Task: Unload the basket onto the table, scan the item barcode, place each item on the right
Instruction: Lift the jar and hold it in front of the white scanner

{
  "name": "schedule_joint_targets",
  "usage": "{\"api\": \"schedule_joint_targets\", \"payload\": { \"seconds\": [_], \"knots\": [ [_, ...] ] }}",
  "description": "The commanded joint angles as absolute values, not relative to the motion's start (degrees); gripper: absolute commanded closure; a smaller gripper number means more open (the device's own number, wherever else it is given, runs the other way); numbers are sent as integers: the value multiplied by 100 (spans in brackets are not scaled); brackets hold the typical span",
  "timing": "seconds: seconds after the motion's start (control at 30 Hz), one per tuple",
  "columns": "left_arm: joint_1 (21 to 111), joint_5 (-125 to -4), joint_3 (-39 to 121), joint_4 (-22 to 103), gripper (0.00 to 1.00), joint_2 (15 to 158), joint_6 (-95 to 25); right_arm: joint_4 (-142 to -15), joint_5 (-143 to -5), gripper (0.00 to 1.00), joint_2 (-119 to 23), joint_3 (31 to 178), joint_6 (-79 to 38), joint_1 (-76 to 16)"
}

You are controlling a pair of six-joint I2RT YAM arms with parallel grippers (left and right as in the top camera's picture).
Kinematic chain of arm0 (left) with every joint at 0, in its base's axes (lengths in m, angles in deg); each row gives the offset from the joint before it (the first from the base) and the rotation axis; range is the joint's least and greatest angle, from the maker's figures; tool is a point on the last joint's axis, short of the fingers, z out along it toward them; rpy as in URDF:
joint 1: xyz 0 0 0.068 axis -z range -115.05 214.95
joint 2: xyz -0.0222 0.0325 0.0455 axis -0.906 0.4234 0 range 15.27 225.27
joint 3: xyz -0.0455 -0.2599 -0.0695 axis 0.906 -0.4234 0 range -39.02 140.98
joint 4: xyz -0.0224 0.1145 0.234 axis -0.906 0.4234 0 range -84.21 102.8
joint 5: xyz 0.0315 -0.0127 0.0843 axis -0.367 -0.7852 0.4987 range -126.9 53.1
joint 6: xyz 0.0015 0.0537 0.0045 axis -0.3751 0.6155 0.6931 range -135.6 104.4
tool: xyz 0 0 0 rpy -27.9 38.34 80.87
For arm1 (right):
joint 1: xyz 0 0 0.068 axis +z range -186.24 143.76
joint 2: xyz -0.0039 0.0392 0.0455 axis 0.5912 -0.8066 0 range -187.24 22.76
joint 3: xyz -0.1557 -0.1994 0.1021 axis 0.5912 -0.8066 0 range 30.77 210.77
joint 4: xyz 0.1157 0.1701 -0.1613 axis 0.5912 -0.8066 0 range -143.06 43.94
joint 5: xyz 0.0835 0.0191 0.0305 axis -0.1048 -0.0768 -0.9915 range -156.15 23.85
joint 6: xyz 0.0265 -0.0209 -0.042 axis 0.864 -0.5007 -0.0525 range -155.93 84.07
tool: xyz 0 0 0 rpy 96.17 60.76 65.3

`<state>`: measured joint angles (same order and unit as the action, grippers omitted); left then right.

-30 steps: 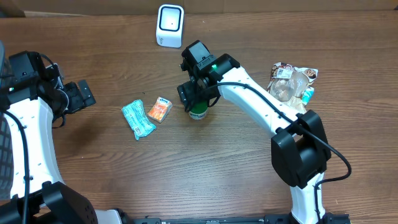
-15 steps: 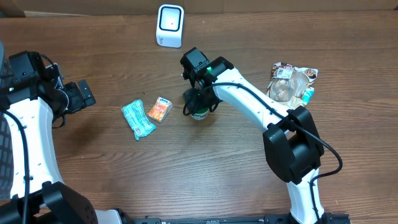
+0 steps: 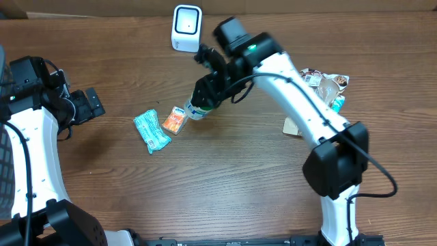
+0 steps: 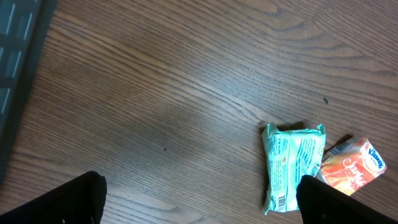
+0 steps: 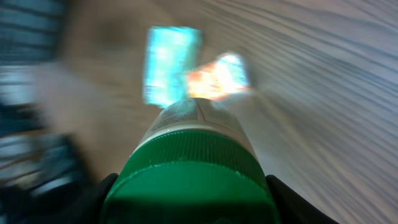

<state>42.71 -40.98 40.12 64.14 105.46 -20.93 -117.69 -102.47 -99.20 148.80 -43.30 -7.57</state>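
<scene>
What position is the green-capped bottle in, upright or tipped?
Tipped. The right gripper clamps the bottle by its green cap, with the body slanting toward the orange packet instead of standing.

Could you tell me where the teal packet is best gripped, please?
Probably from above, across the narrow width of the teal packet, toward the end away from the orange pack. It lies flat, so only its long edges offer purchase, and the orange pack crowds one.

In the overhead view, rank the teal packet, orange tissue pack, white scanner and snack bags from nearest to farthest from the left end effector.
1. teal packet, just right of the left end effector
2. orange tissue pack, beside the packet
3. white scanner, at the table's far edge
4. snack bags, far right
</scene>
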Motion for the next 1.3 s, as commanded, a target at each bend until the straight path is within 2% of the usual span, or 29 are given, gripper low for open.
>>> {"api": "schedule_joint_targets", "payload": {
  "seconds": [0.0,0.13,0.27,0.33,0.43,0.53,0.57,0.7,0.87,0.93,1.07,1.27],
  "knots": [
    [4247,-4080,4095,6408,0,10564,-1942,-11981,-13082,55,-9618,15084,-5642,-1308],
    [4247,-4080,4095,6408,0,10564,-1942,-12373,-13368,55,-9618,15084,-6300,-1571],
    [4247,-4080,4095,6408,0,10564,-1942,-12268,-12596,56,-9618,15084,-6223,-1560],
    [4247,-4080,4095,6408,0,10564,-1940,-11726,-11796,59,-9618,15084,-5701,-1485],
    [4247,-4080,4095,6408,0,10564,-1940,-10274,-8863,60,-9675,15075,-4643,-1188],
    [4247,-4080,4095,6408,1,10564,-1942,-8884,-6988,63,-9869,15073,-4610,-945],
    [4247,-4080,4095,6408,0,10564,-1942,-8452,-6693,63,-9944,15073,-4824,-891],
    [4247,-4080,4095,6408,0,10564,-1942,-6620,-6365,63,-10470,15073,-7076,-742],
    [4247,-4080,4097,6408,0,10564,-1942,-4821,-6361,70,-11307,15073,-9349,-738],
    [4247,-4080,4095,6408,0,10564,-1942,-4432,-6358,73,-11548,15073,-9963,-736],
    [4247,-4080,4095,6408,0,10564,-1942,-3674,-6087,73,-11878,15073,-10662,-738],
    [4247,-4080,4095,6408,0,10564,-1942,-3363,-6020,73,-12081,15073,-11606,-760]
  ]
}}
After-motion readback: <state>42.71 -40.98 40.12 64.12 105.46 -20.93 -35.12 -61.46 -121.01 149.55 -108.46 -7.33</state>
